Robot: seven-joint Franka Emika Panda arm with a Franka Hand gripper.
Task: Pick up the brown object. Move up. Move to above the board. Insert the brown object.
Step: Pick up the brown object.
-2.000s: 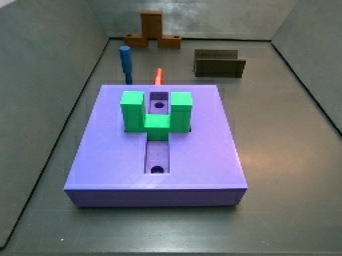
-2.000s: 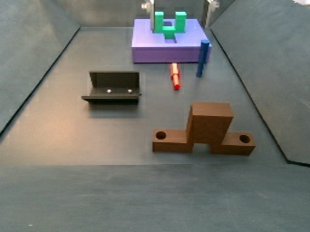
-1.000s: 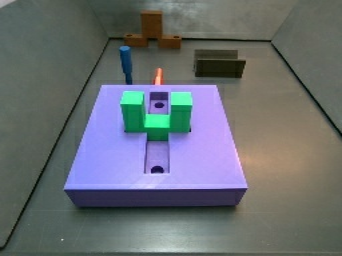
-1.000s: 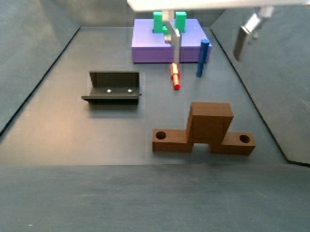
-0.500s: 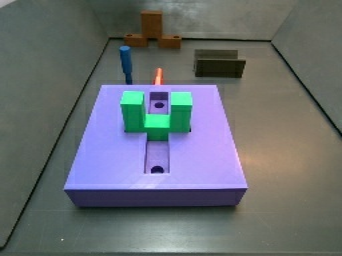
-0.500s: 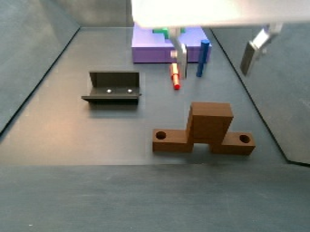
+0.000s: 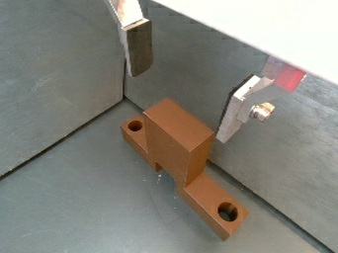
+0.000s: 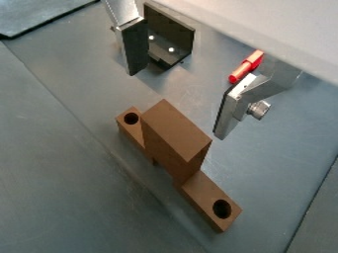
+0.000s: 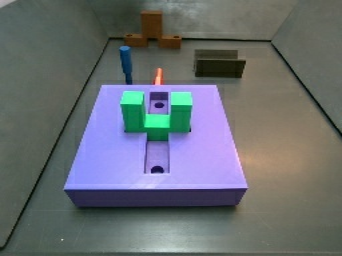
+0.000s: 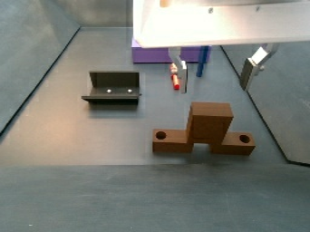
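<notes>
Lowered tool (image 7: 192, 89) spread above blocky brown object (image 7: 179, 146)

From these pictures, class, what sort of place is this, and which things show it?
Probably a robot assembly cell. A walled grey floor holds plain blocks: the brown object and the purple board. The open gripper hangs above the brown object.
</notes>
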